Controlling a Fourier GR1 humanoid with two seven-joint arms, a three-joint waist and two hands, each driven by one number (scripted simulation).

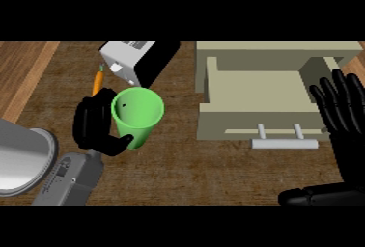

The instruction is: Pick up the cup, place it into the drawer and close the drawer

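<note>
The left hand sits at about nine o'clock in the head view, its black fingers and thumb curled round a green cup. The cup is upright or slightly tilted, its open mouth facing up toward the camera, and the thumb crosses its lower wall. Whether the cup's base touches the brown tabletop cannot be told. The grey left forearm runs in from the seven o'clock corner.

Just beyond the cup, toward eleven o'clock, lies an orange carrot, partly hidden behind the left hand's fingers. Beside it at twelve o'clock stands a white and black box-like appliance, close to the cup's rim.

The beige drawer is pulled open at about two o'clock, well apart from the cup, its inside bare and its pale handle pointing toward the robot.

The right hand shows at three o'clock by the drawer's right wall, fingers straight and pointing up, holding nothing. A curved metal rim shows at the eight o'clock edge.
</note>
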